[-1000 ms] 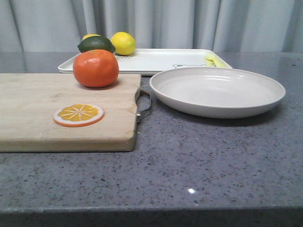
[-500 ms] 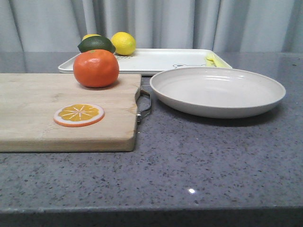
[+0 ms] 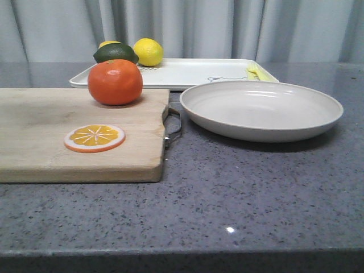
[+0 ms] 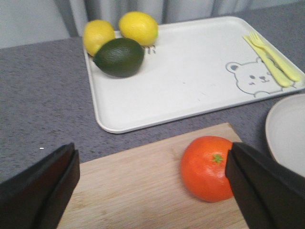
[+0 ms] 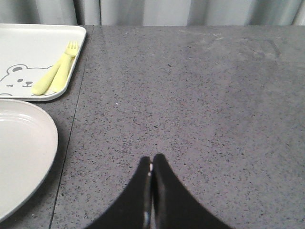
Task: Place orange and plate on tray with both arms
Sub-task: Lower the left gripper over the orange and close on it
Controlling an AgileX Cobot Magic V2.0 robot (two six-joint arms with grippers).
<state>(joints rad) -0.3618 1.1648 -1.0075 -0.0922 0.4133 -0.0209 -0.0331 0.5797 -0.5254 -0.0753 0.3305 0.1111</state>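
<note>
- While neither arm shows in the front view, the left gripper [image 4: 151, 183] hangs above the wooden cutting board [image 3: 68, 131] with its fingers [image 4: 267, 183] spread wide, a gap that would take the fruit whole; I judge it is lining up for a descent
- Seen from the left wrist, the orange [image 3: 115, 82] sits on the board's far end, just short of the tray [image 3: 187, 73], and closer to one finger than the other, so the claw likely needs to centre over it first
- An orange slice [image 3: 94, 138] lies flat on the board, nearer the robot than the orange and well apart from it, so it should not interfere
- Beside the board's metal handle [image 3: 174, 126], the plate [image 3: 261, 109] rests on the grey table [image 3: 239, 193], just in front of the tray's near edge
- Over bare table beside the plate, the right gripper [image 5: 151, 164] has its fingertips pressed together with nothing between them; it must open before it can pinch the raised rim
- At the tray's far corner sit a lemon [image 3: 148, 52], a second yellow fruit [image 4: 98, 36] and a dark green fruit [image 3: 115, 53], and a yellow fork set [image 4: 272, 60] lies along the opposite short edge beside a bear drawing [image 4: 251, 78], leaving the middle free for both items
</note>
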